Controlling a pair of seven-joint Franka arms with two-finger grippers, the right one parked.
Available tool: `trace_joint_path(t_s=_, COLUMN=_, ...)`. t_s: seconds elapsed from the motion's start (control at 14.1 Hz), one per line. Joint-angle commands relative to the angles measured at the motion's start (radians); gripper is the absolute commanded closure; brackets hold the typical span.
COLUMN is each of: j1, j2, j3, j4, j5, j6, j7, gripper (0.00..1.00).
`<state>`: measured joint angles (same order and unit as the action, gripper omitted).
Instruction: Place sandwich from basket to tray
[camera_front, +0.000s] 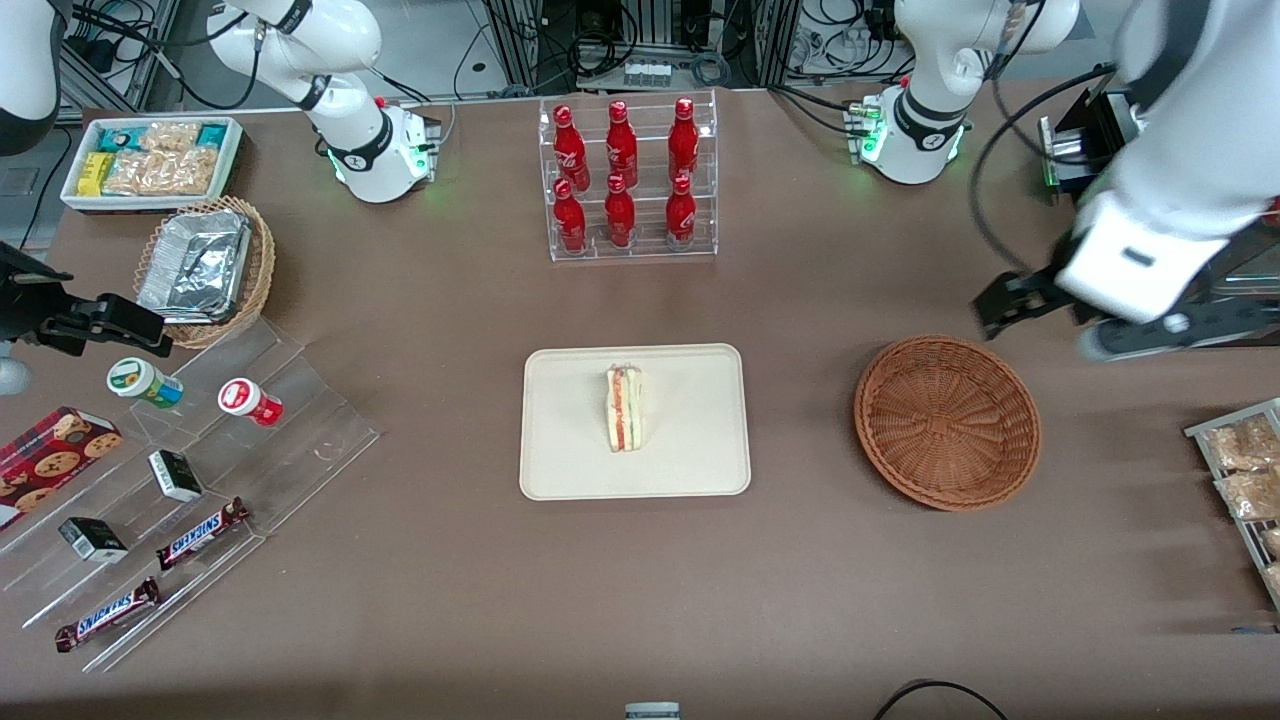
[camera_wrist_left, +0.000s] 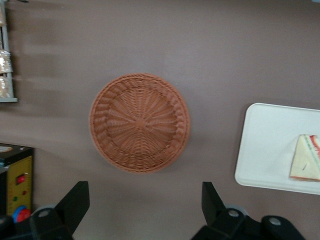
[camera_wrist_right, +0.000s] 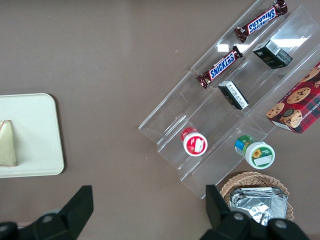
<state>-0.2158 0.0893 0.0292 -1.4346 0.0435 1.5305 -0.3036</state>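
The sandwich (camera_front: 626, 409), a pale bread wedge with red and green filling stripes, lies on the cream-white tray (camera_front: 560, 470) at mid-table. It also shows in the left wrist view (camera_wrist_left: 305, 159) on the tray (camera_wrist_left: 260, 145). The reddish-brown wicker basket (camera_front: 947, 421) sits beside the tray toward the working arm's end and holds nothing; it also shows in the left wrist view (camera_wrist_left: 139, 122). My left gripper (camera_front: 1040, 320) hangs open and empty, raised above the table, a little farther from the front camera than the basket; its gap (camera_wrist_left: 144, 195) shows only bare table.
A clear rack of red bottles (camera_front: 626, 180) stands farther back than the tray. A rack of bagged snacks (camera_front: 1245, 480) lies at the working arm's end. A stepped clear display (camera_front: 180, 480), a foil-lined basket (camera_front: 205, 265) and a white snack bin (camera_front: 150, 160) lie toward the parked arm's end.
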Motion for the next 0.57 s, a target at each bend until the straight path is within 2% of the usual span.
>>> trace_joint_path(t_s=0.0, j1=0.077, j2=-0.133, j3=-0.015, j4=-0.157, j5=-0.004, j6=0.01, j7=0.137, gripper=0.01)
trace_joint_path(t_s=0.28, j1=0.186, j2=-0.238, j3=-0.009, j4=-0.271, j5=-0.04, j6=0.022, j7=0.314, gripper=0.01)
trace_joint_path(t_s=0.5, j1=0.182, j2=-0.281, j3=0.072, j4=-0.317, j5=-0.042, j6=0.025, j7=0.362, gripper=0.01)
